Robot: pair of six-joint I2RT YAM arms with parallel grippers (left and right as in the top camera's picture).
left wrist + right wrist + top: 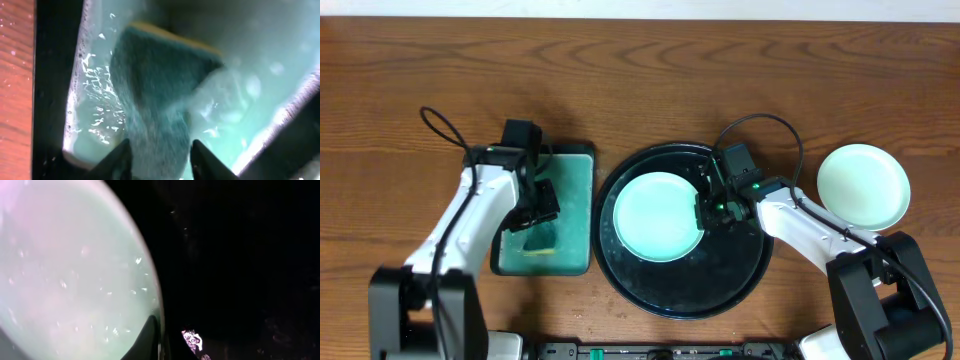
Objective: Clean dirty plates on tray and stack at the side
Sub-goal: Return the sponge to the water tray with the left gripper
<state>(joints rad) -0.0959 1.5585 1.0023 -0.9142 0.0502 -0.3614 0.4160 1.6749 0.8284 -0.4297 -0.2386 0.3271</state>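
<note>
One plate sits on the tray, right pincer pinching its right rim; hold it steady while the left pincer is open above the sponge

I record a rectangular black-rimmed tray holding pale teal, glistening liquid. In it I find a dark teal sponge, yellow along one edge, with foam alongside.

The overhead view is bright, even and sharp. Left wrist view is blurred; white glare sparkles left of the sponge. Right wrist view shows a soft, pale plate and an almost black tray.
</note>
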